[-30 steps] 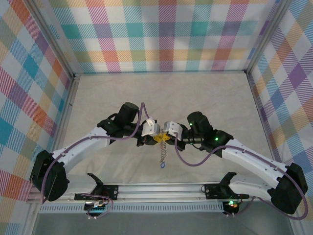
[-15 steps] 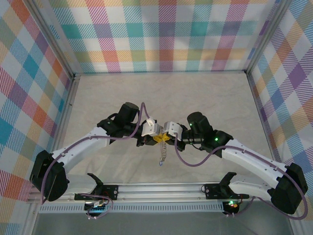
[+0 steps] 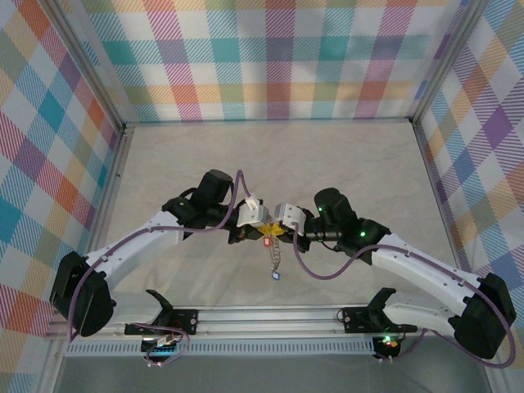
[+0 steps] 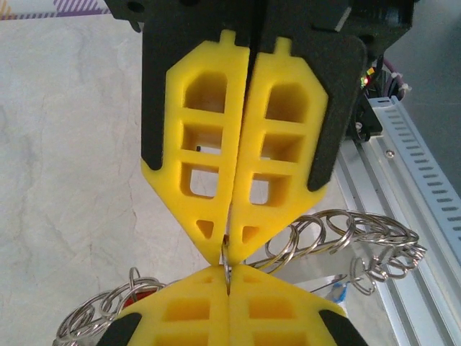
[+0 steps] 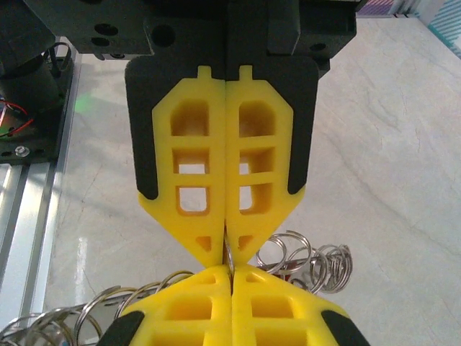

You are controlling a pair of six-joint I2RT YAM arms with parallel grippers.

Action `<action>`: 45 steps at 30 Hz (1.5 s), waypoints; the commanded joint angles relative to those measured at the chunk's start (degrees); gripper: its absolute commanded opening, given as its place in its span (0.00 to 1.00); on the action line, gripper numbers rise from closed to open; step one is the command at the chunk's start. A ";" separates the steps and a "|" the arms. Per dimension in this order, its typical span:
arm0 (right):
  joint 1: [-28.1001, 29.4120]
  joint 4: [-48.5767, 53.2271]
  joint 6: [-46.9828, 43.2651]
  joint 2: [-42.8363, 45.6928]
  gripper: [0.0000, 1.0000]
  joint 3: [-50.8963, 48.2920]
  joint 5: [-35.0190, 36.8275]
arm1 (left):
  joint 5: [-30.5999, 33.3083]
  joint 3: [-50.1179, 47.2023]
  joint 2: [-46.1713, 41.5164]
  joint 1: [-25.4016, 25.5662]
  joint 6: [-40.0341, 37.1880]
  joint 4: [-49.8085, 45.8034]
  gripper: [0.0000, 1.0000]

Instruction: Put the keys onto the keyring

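Tip to tip over the table [image 3: 368,164] centre: left gripper [image 4: 227,244] and right gripper [image 5: 228,249], both pinched closed on the thin keyring [image 4: 226,263] wire (barely visible between tips). The chain [image 3: 276,260] dangles below, red key [image 3: 267,241] just under the tips.

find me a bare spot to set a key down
Bare: the far table up to the back wall; right strip by the side wall. Crowded: the middle, where left gripper and right gripper pinch the keyring, chain hanging toward the rail.
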State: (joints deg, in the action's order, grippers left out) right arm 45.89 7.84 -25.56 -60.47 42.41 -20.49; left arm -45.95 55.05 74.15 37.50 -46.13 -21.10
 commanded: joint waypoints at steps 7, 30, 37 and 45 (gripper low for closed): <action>-5.27 -15.43 5.93 11.53 0.30 -10.93 -5.87 | -4.13 0.10 -2.10 1.34 -0.22 2.34 0.00; -32.53 26.80 59.22 -2.53 0.45 -8.66 16.65 | 3.89 -4.67 -0.93 1.24 3.78 12.91 0.00; -33.50 29.58 55.52 -12.80 0.31 -3.35 19.65 | 3.59 -3.21 -0.72 1.26 2.54 10.29 0.00; -29.00 32.58 54.80 -20.60 0.38 2.19 28.46 | 4.69 -3.64 -1.30 1.26 2.09 9.79 0.00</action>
State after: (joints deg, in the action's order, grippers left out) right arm 15.84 37.43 29.19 -79.07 42.59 4.03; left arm -40.86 50.81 74.04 38.09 -43.03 -11.92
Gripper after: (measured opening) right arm 0.389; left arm 0.049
